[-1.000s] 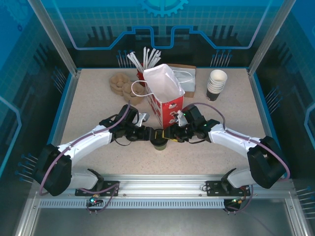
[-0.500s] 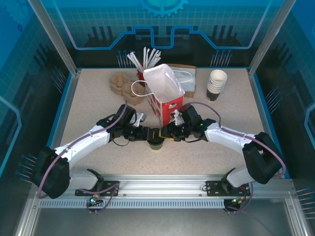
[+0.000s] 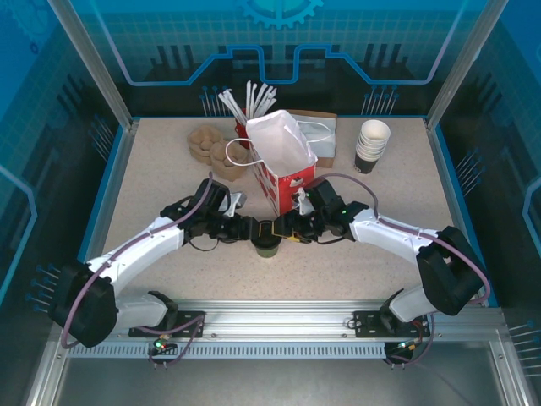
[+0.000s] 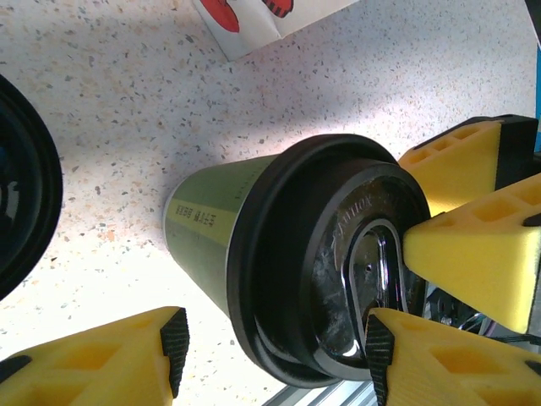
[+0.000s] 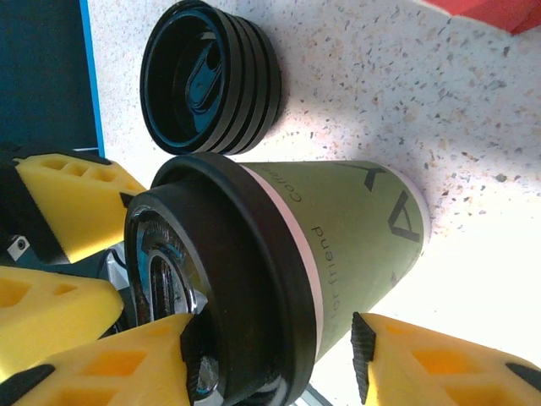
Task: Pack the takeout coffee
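The takeout coffee, a green paper cup with a black lid, stands upright on the table just in front of the red and white paper bag. My left gripper and right gripper meet over it from either side. In the left wrist view the cup lies between my left gripper's spread fingers; one pad is at the lid's top, the other stands apart. In the right wrist view the right gripper is open too, one pad against the lid, the other off the cup's side.
A stack of loose black lids lies close beside the cup. Lidless cups are stacked at the back right, brown cup carriers at the back left, and wrapped straws behind the bag.
Both arms have shifted slightly to the left. The cup stands in nearly the same spot.
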Controlling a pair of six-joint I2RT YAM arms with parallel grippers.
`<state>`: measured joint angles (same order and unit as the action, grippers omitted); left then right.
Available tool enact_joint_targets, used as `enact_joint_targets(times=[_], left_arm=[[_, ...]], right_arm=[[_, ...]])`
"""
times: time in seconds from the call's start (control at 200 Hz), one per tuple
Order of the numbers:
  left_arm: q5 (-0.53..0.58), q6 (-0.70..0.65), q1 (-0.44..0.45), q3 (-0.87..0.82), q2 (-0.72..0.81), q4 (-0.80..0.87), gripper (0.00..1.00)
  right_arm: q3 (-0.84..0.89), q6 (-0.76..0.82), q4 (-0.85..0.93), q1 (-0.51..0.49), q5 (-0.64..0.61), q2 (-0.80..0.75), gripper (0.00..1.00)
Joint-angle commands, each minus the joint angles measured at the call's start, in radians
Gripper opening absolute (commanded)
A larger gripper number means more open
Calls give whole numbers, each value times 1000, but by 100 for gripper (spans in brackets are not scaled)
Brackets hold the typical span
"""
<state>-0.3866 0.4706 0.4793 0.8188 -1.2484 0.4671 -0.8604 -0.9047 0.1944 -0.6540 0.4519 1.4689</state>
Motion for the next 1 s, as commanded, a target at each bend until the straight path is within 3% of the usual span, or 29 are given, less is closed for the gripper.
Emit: enact_joint_targets(times=[0.0,0.36,0.585,0.825,0.996], left_arm=[[24,-2,-14,49,29,44,60],[116,8,-71,102,118,76,60],[112,16,-109,126,130,76,60],[29,36,-103,88,109,46,60],[32,61,-26,25,100,3,61]], right_arm=[[-13,33,104,-15,-46,-13,54],[-103,92,235,-15,-82,-100,56],[-104,107,253,0,-86,-105,56],[-65,106,242,5,-93,-109,56],[-41,119,264,6,-111,-134,55]])
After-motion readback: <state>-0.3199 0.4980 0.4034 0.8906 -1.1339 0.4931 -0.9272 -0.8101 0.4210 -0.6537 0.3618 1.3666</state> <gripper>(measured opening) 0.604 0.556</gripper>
